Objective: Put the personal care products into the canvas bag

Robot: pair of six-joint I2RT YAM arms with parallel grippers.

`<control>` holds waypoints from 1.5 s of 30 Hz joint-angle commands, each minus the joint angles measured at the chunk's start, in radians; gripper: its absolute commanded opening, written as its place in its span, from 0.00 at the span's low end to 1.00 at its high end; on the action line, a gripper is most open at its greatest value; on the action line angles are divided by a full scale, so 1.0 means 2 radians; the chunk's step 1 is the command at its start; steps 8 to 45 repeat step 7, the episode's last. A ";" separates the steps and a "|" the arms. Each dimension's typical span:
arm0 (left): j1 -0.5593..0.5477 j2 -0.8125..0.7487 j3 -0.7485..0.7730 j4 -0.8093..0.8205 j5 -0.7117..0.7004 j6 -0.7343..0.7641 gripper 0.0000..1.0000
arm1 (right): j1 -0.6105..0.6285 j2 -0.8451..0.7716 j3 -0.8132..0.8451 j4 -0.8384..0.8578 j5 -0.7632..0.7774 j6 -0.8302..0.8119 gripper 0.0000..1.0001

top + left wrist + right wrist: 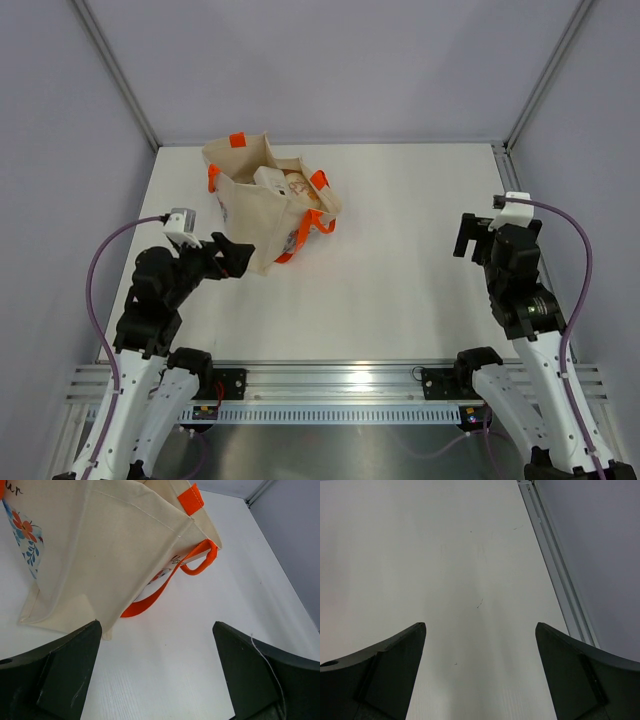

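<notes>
The beige canvas bag [262,205] with orange handles stands at the back left of the table, and it fills the upper left of the left wrist view [100,555]. Inside its open top I see pale containers [283,184]; which products they are I cannot tell. No product lies loose on the table. My left gripper [236,256] is open and empty just in front of the bag's near side, also seen in its wrist view [156,630]. My right gripper [471,236] is open and empty over bare table at the right [480,630].
The white table [400,260] is bounded by grey walls. A metal rail [555,565] runs along its right edge. An orange handle loop [200,560] hangs down the bag's right side.
</notes>
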 commanded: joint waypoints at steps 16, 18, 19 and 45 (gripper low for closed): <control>0.001 -0.006 0.010 0.007 -0.034 0.016 0.99 | -0.003 0.006 -0.002 0.024 -0.010 0.004 0.99; 0.001 -0.006 0.010 0.007 -0.034 0.016 0.99 | -0.003 0.006 -0.002 0.024 -0.010 0.004 0.99; 0.001 -0.006 0.010 0.007 -0.034 0.016 0.99 | -0.003 0.006 -0.002 0.024 -0.010 0.004 0.99; 0.001 -0.006 0.010 0.007 -0.034 0.016 0.99 | -0.003 0.006 -0.002 0.024 -0.010 0.004 0.99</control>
